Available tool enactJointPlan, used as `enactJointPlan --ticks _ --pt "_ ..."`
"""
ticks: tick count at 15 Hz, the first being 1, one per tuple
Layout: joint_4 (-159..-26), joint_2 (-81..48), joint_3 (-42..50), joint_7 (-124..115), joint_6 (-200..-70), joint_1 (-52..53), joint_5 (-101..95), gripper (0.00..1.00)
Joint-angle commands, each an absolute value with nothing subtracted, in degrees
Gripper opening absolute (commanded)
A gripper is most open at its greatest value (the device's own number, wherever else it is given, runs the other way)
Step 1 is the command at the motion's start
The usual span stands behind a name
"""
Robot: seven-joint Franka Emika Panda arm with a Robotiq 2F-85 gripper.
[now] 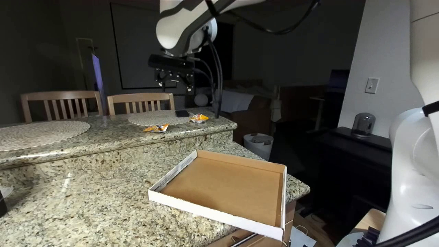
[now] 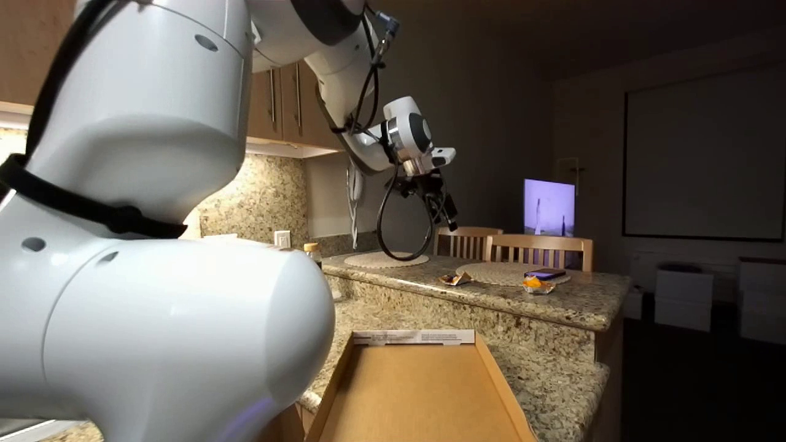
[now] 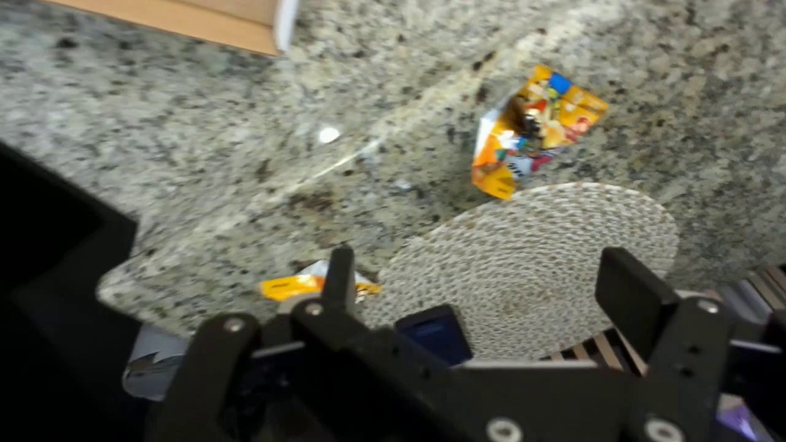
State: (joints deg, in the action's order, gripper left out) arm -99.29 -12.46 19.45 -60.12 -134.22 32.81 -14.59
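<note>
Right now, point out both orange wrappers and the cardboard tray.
Orange wrapper (image 3: 538, 134), wrist view: its printed middle.
Other orange wrapper (image 1: 199, 118), in an exterior view: its crumpled middle.
Cardboard tray (image 1: 226, 187), in an exterior view: its brown inner bottom.

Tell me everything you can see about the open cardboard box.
The cardboard box is a shallow, rectangular tray with low walls: white outside, brown inside except one inner wall, which is white and printed. It lies flat, open side up, on the lower granite counter, one corner jutting past the edge. The gripper is clear of it.
</note>
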Motion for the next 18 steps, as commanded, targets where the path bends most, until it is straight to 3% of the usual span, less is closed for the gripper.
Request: enactJointPlan --ticks 1,8,13,14,18 --pt "-108.8 0.3 9.8 -56.9 -121.2 24.6 -21.7 1.0" --pt "-122.3 10.5 -1.3 -36.3 -116.8 12.0 -20.0 1.0" --pt "-125.0 12.4 1.7 -16.5 -121.7 10.9 -14.5 1.0" --pt "-122.8 10.1 -3.0 -23.4 -119.5 7.7 -16.7 1.0" --pt "-122.7 10.0 -3.9 -22.6 -119.7 6.5 -16.5 1.0"
